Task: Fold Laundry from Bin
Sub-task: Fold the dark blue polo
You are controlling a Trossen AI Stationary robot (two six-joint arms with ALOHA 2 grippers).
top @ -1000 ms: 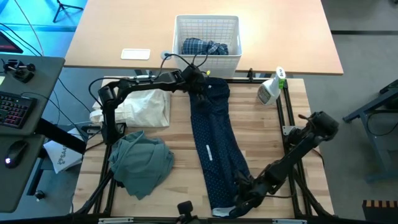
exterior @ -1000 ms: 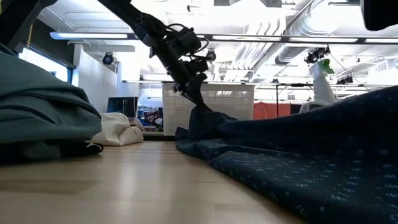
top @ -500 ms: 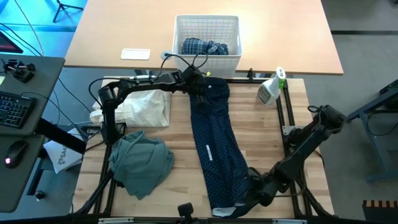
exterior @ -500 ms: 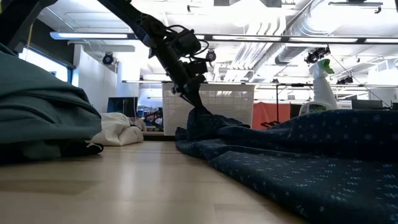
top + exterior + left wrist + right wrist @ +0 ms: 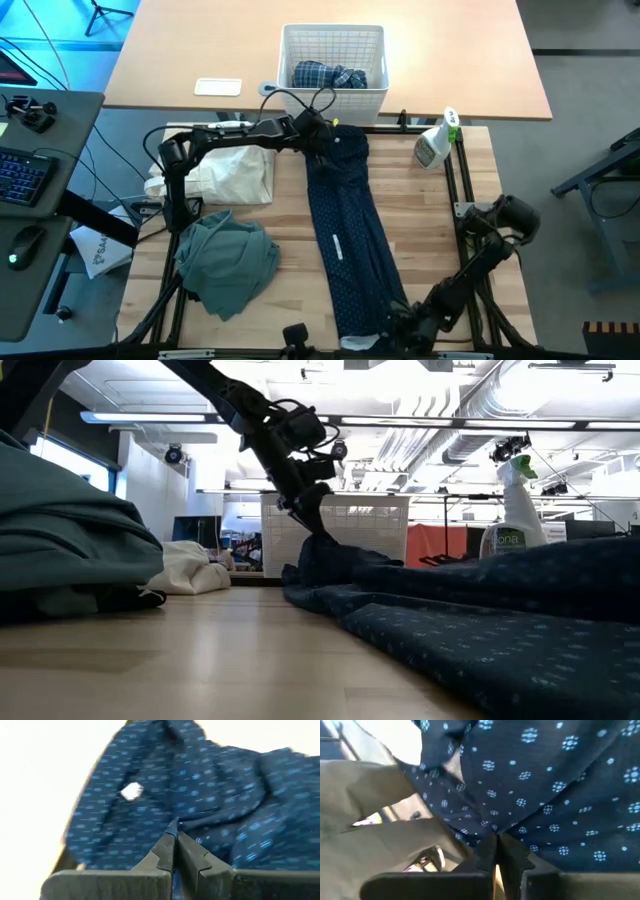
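Wooden table: navy dotted trousers stretched lengthwise, left gripper and right gripper apparently clamped on opposite ends; keep tension even, lift together.

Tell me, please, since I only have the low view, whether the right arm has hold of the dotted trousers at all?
Observer: Yes. The right gripper is shut on the navy dotted trousers, at their end by the table's near edge.
Operator: Thank you. Is anything left in the bin?
Observer: The white bin holds a blue-white plaid shirt.
Operator: And what exactly does the left gripper have?
Observer: The left gripper is shut on a fold of the same trousers, at the end nearest the bin.
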